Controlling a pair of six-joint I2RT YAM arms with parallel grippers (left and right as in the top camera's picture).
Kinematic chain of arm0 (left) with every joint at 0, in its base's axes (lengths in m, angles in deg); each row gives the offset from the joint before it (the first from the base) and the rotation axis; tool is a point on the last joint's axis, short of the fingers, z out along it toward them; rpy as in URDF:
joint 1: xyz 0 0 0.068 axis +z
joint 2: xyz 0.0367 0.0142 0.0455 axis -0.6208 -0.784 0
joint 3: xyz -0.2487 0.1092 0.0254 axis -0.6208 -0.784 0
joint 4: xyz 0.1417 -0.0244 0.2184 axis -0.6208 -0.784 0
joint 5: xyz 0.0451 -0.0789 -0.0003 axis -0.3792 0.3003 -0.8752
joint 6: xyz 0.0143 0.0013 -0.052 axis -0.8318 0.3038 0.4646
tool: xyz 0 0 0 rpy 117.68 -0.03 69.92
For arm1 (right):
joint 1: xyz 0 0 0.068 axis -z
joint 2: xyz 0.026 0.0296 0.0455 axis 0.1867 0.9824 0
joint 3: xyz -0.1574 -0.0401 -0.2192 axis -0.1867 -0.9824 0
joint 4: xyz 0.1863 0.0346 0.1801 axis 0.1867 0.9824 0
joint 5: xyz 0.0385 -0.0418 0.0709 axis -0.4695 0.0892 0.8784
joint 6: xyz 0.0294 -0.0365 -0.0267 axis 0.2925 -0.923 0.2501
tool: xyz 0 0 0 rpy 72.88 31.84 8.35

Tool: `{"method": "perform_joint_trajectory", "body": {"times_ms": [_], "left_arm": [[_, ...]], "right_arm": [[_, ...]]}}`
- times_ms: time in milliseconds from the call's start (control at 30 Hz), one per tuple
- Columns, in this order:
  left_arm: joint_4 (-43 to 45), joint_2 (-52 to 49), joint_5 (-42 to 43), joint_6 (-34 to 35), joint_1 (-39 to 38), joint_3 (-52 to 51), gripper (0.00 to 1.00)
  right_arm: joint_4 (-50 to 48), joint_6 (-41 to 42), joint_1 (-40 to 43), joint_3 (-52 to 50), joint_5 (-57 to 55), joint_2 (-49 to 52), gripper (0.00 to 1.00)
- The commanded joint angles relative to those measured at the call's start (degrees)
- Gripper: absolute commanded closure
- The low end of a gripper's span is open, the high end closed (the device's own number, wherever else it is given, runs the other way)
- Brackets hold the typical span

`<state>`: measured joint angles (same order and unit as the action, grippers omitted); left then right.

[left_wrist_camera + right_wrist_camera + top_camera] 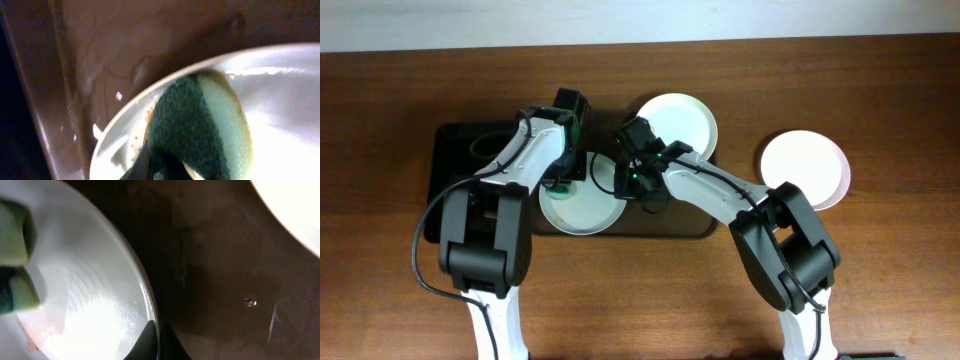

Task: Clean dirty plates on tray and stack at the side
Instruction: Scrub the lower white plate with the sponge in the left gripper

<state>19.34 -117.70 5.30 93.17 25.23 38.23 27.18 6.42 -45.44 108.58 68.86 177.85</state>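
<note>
Three plates logged. The pale blue-green plate sits on the brown tray, at the tray's near left corner. One white plate is at the tray's far right corner. The second white plate is off the tray, on the table to the tray's right, well apart.

Left gripper hangs over the tray's left end, fingers closed on a sponge. Its green scouring face and yellow foam both show, and it is pressed onto the pale plate's inner slope. Right gripper is narrow, tips pinching the same plate's rim on the side toward the tray's right end. It looks like a steadying hold.

Step in hand, by my reading: scrubbing the pale plate. Small brown smudges show on the plate's wall, between the sponge and the rim. So the dirt lies just outboard of the sponge, not under it. The left arm is nearer and is the only one with the tool. The next stroke probably needs to run outward to the rim over those marks, while the right pinch keeps the plate from sliding on the tray.
</note>
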Motion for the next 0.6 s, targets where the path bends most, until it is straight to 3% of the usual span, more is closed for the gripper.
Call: {"method": "perform_joint_trajectory", "body": {"times_ms": [0, 33, 133, 233, 300, 400, 500, 567], "left_arm": [[-5.35, -3.43, 11.52, -10.99, 1.57, -2.54, 0.99], [-7.15, -3.43, 18.36, -17.11, 1.57, -2.56, 0.99], [-7.76, -3.43, 22.84, -24.85, 1.57, -2.56, 0.99], [-1.53, -3.43, 23.1, -24.76, 1.68, -2.56, 0.99], [6.05, -3.43, 21.73, -20.48, 1.75, -2.56, 0.99], [12.72, -3.43, 7.85, -8.72, 1.75, -2.56, 0.99], [11.58, -3.41, -6.29, 0.94, 1.75, -2.54, 0.99], [8.22, -3.41, -11.56, 3.17, 1.68, -1.44, 0.99]], "right_arm": [[1.01, -0.55, 0.37, 0.31, -2.01, 0.81, 0.96], [1.01, -0.55, 0.37, 0.31, -2.01, 0.81, 0.96], [0.98, -0.55, 0.37, 0.31, -2.03, 0.81, 0.96], [1.01, -0.55, 0.37, 0.31, -2.03, 0.81, 0.96], [1.01, -0.55, 0.37, 0.31, -2.03, 0.81, 0.96], [1.01, -0.55, 0.37, 0.31, -2.03, 0.81, 0.96], [0.96, -0.55, 0.37, 0.31, -2.03, 0.81, 0.96], [0.98, -0.55, 0.37, 0.31, -2.03, 0.81, 0.96]]}}
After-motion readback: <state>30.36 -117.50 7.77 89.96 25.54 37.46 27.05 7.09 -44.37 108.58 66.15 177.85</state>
